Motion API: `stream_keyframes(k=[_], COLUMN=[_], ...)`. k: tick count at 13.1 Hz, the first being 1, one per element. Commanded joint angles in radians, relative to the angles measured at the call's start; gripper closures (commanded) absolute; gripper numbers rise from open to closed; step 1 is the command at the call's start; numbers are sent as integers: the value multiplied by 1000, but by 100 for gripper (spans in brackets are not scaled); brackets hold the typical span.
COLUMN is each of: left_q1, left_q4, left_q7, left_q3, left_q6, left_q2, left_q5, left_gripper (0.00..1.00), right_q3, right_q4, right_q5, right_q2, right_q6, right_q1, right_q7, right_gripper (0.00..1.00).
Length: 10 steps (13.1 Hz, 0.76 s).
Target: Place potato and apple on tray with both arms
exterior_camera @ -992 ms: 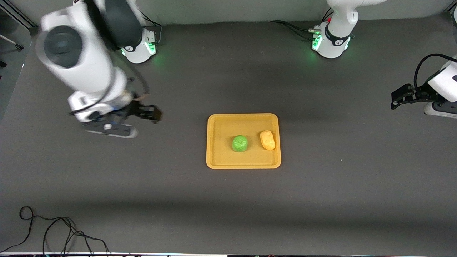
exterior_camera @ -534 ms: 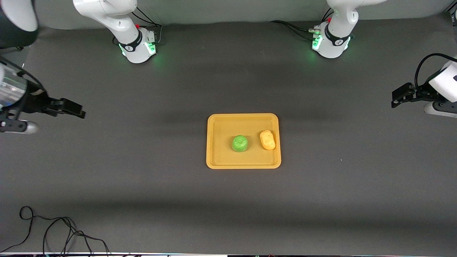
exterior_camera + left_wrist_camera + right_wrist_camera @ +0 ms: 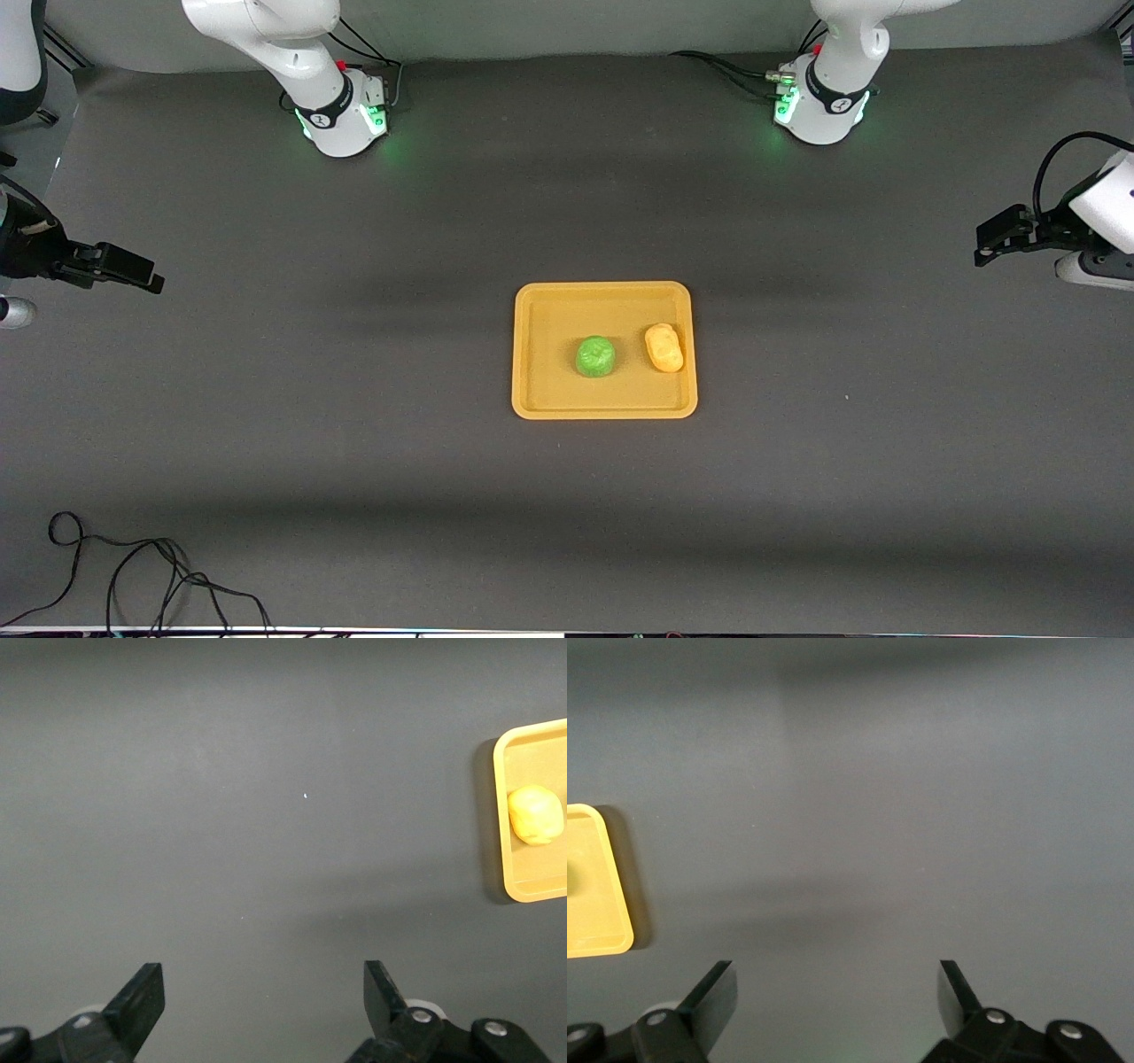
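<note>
The yellow-orange tray (image 3: 540,390) lies in the middle of the table. The green apple (image 3: 595,356) sits on it near its middle. The potato (image 3: 664,346) lies on the tray beside the apple, toward the left arm's end. The potato (image 3: 536,814) and tray edge (image 3: 500,815) also show in the left wrist view. A tray corner (image 3: 594,904) shows in the right wrist view. My left gripper (image 3: 990,244) (image 3: 263,992) is open and empty over bare table at the left arm's end. My right gripper (image 3: 133,270) (image 3: 837,992) is open and empty over bare table at the right arm's end.
The table (image 3: 354,443) is a dark grey mat. A black cable (image 3: 133,576) lies coiled at the corner nearest the camera on the right arm's end. The two arm bases (image 3: 341,115) (image 3: 819,106) stand along the table edge farthest from the camera.
My right arm has swung away from the tray toward its end of the table, gripper empty. The left arm barely moved. Apple and potato have stayed on the tray.
</note>
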Motion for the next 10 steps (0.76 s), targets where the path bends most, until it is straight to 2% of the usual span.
stream_keyframes(k=[1,3,10], left_q1=[7,4,0], left_q4=[-10,-7,50], left_q7=[14,2,-21], left_q3=[1,-1,-4], left_q6=[3,15,-5], left_q2=[-12,-5,26], left_q5=[11,11,11], left_gripper=[0,0,0], right_q3=[-5,-3,-5], right_q4=[-62,-33,-31], right_q5=[-13,-13,-2], right_q2=[-51,-41,-41], right_q6=[31,6,3], right_q1=[9,8,12], right_q7=[-22,-22,-19], right_gripper=[0,0,0])
